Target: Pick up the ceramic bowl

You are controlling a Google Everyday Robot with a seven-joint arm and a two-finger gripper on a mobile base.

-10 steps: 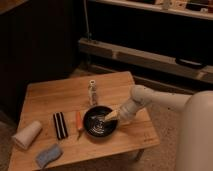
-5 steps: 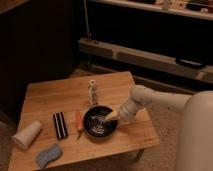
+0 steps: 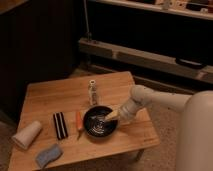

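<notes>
No text, label, brand, number or sign can be read anywhere, neither on the small bottle (image 3: 92, 92), the ceramic bowl (image 3: 96, 126), nor the gripper (image 3: 111, 116) at the bowl's right rim.

I saw the gripper (image 3: 112, 116) at the right rim of the ceramic bowl (image 3: 98, 126), lower centre, on the bench (image 3: 55, 97).

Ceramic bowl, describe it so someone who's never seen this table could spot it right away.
On the wooden table, near its front edge, the gripper reaches in from the right over the ceramic bowl, beside an orange stick. It is round, glossy black and wider than anything else there.
</notes>
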